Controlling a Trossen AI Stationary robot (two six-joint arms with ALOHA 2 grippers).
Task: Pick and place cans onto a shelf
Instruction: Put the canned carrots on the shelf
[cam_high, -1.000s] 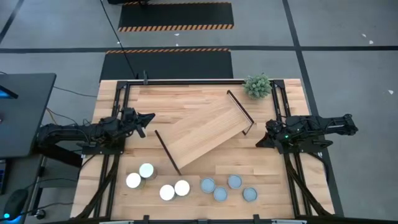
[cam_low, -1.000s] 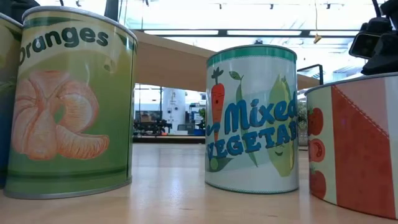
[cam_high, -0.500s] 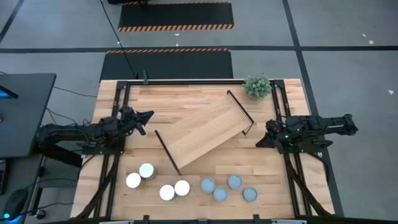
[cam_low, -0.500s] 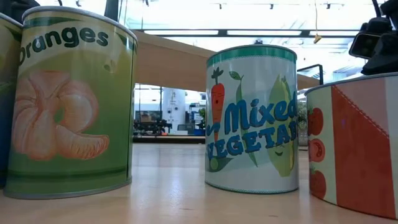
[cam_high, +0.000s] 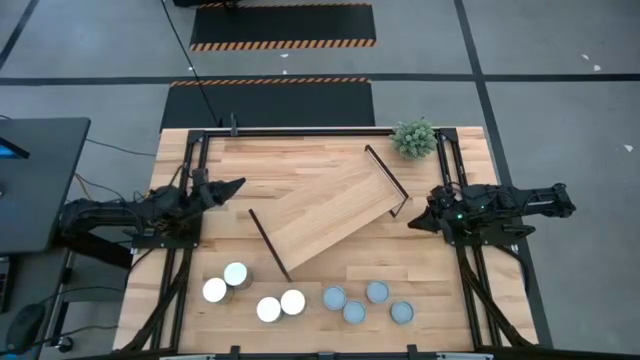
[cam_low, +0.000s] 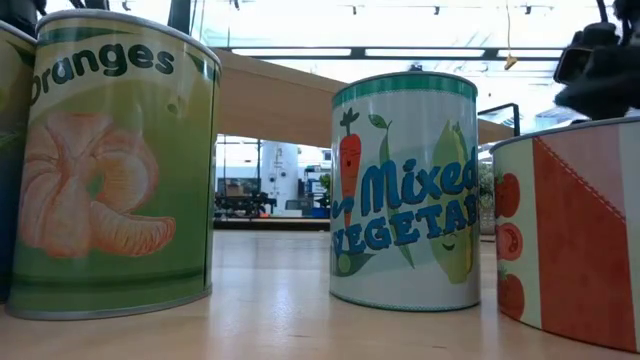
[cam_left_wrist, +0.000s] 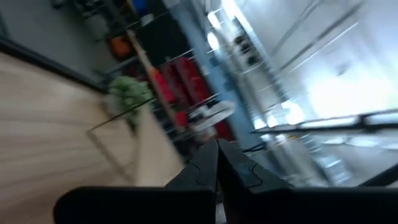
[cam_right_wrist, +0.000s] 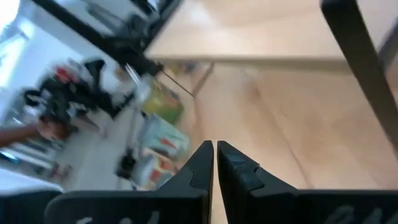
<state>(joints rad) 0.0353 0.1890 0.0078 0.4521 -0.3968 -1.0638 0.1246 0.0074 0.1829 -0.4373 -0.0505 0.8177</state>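
Several cans stand upright in a loose row near the table's near edge: white-topped ones (cam_high: 236, 273) to the left, blue-grey-topped ones (cam_high: 354, 311) to the right. The low view shows an oranges can (cam_low: 110, 165), a mixed-vegetables can (cam_low: 405, 190) and a tomato can (cam_low: 570, 235). The shelf (cam_high: 330, 215), a light-wood plank with a black bar at each end, lies slantwise at mid-table. My left gripper (cam_high: 238, 184) is shut at the table's left side, tipped up. My right gripper (cam_high: 412, 222) is shut at the right side, beside the shelf's far-right bar (cam_high: 388, 182).
A small green plant (cam_high: 415, 137) stands at the table's far right corner. Black frame rails (cam_high: 300, 130) run along the far edge and down both sides. Bare wood lies between the shelf and the cans.
My left gripper has rolled about its own axis and tipped upward, its fingertips rising a little; it stays shut. My right gripper has turned slightly in place. The cans and the shelf have not moved.
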